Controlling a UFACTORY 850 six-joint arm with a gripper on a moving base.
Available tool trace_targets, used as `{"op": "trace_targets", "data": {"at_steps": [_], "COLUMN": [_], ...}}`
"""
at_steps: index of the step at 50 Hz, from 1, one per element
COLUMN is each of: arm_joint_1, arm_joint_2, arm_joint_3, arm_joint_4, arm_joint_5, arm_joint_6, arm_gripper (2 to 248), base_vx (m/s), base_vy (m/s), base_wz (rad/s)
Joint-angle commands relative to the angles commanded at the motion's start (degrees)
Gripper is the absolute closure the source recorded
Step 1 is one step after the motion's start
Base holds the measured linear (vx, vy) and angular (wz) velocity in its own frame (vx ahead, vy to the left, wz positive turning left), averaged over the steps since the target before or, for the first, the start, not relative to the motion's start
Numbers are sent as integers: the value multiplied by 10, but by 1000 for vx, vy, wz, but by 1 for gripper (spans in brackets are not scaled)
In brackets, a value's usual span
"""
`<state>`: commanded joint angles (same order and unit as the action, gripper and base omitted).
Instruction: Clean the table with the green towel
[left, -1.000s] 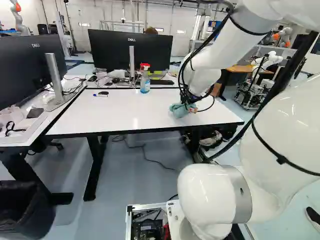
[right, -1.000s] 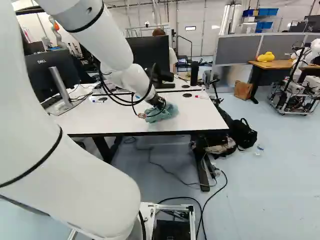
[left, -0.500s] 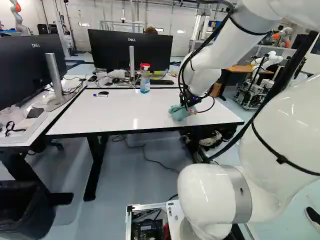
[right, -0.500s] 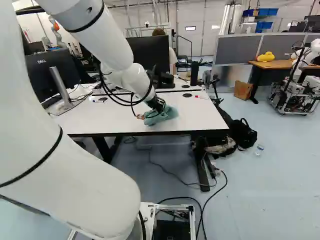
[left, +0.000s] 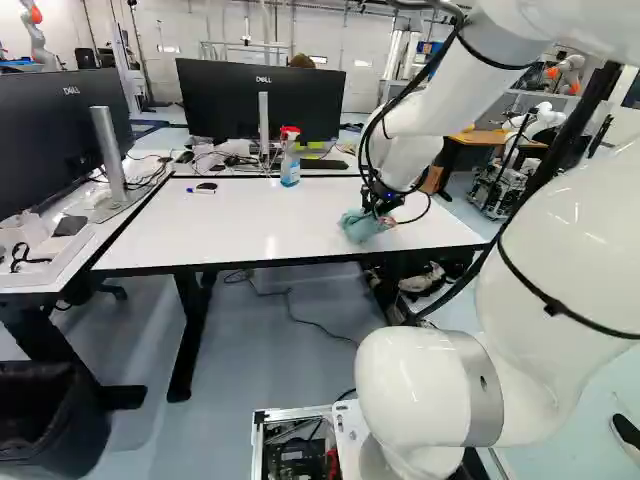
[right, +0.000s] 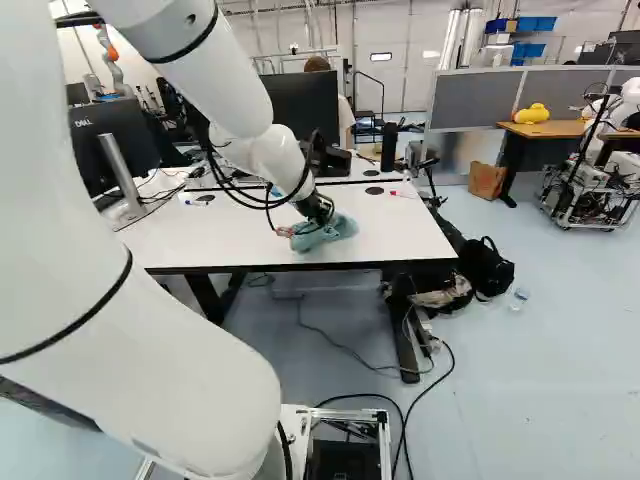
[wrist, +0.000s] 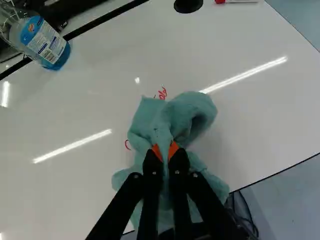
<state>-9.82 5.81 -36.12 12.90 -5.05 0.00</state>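
Pressure, light and even, is probably what this wiping step wants most. The black two-fingered gripper has its orange pads closed on a raised fold of the bunched blue-green cloth towel, pinched from both sides, and the rest of the cloth spreads loosely around the fingertips on the glossy white rectangular table. In the right base view the towel lies toward the near edge of that table, below the tilted wrist. Thin red handwritten marks peek out just past the cloth, with another bit of red beside it, so the rubbing seems under way and unfinished. I'd work in short, overlapping strokes across both patches, with enough fabric under the fingertips that they don't scrape the surface. Too much push could bunch the towel into a lump that skips over the ink; too little would merely drag its loose folds about. Strokes toward the near edge should be short, lest the cloth slip over. The clear spray bottle with blue liquid stands well apart, so small passes should miss it.
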Motion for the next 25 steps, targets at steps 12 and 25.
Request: {"op": "trace_targets", "data": {"at_steps": [12,25], "arm_joint_1": [-6,-11], "arm_joint_2": [-10,-17], "arm_joint_3": [-9,-16], "arm_joint_4": [0,0], "arm_joint_5": [0,0], "arm_joint_6": [0,0], "arm_gripper": [220,220], "base_vx": [0,0], "base_vy": [0,0], "base_wz": [0,0]}}
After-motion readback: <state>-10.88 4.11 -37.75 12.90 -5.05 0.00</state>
